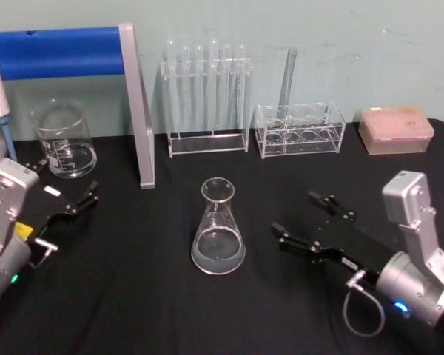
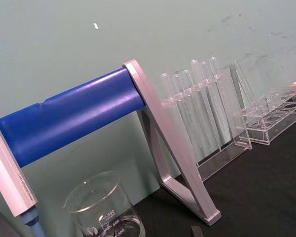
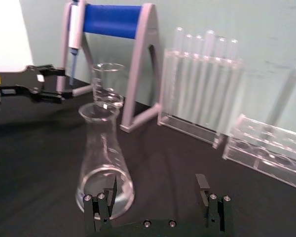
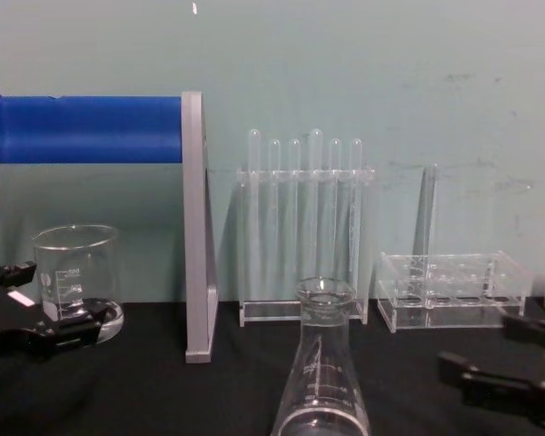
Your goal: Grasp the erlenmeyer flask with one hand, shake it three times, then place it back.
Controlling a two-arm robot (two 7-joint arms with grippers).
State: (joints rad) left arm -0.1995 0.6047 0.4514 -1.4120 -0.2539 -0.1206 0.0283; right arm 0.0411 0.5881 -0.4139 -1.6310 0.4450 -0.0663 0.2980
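Observation:
The clear erlenmeyer flask (image 1: pixel 218 229) stands upright on the black table, near the middle; it also shows in the chest view (image 4: pixel 322 372) and the right wrist view (image 3: pixel 104 158). My right gripper (image 1: pixel 294 214) is open just to the right of the flask, pointing toward it and apart from it. In the right wrist view its fingers (image 3: pixel 108 190) stand wide, with the flask just beyond one fingertip rather than between them. My left gripper (image 1: pixel 65 181) rests open at the far left, beside the beaker and holding nothing.
A glass beaker (image 1: pixel 63 140) stands back left under a blue-barred pipette stand (image 1: pixel 66 52). A rack of test tubes (image 1: pixel 207 96), a low clear rack (image 1: pixel 300 129) and a pink tip box (image 1: pixel 396 129) line the back edge.

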